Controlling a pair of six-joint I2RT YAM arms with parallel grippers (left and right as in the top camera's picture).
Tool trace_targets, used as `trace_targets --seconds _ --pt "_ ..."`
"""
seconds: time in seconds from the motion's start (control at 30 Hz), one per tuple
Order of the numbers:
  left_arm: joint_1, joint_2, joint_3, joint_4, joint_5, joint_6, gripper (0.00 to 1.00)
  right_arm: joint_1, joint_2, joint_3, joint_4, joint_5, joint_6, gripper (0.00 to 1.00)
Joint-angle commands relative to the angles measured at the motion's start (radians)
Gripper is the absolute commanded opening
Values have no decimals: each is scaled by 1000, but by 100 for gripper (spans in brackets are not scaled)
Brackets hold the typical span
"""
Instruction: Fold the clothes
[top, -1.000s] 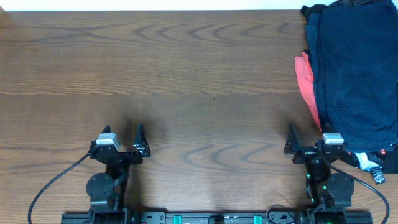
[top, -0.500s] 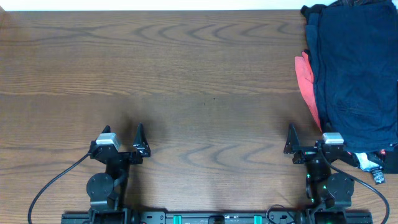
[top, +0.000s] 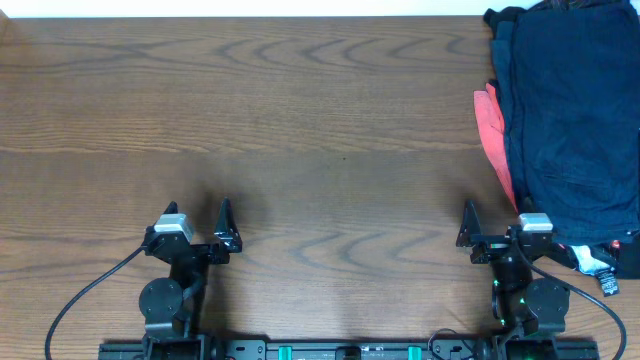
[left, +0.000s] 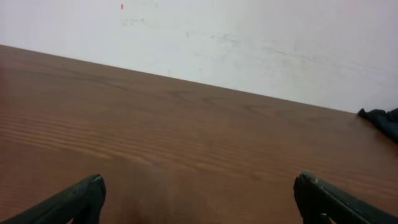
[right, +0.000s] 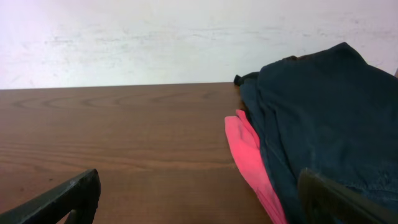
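The clothes lie in a pile at the table's far right: dark navy garments stacked over a coral-red piece that pokes out at the left side. The right wrist view shows the navy pile and the coral-red edge ahead on the right. A dark corner of the pile shows at the left wrist view's far right. My left gripper rests open near the front edge, nothing between its fingers. My right gripper is open and empty too, just short of the pile.
The wooden table runs back to a white wall. A garment's white label lies beside the right arm's base. Black cables loop from both arm bases at the front edge.
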Motion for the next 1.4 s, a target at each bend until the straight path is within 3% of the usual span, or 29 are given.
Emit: trace_targets --seconds 0.0,0.97,1.37 --pt "5 -1 -14 -39 11 9 98 16 -5 -3 -2 13 13 99" --pt "5 6 16 -18 -23 -18 98 16 -5 4 95 -13 5 99" --pt "5 225 162 -18 -23 -18 98 14 2 84 40 -12 -77 99"
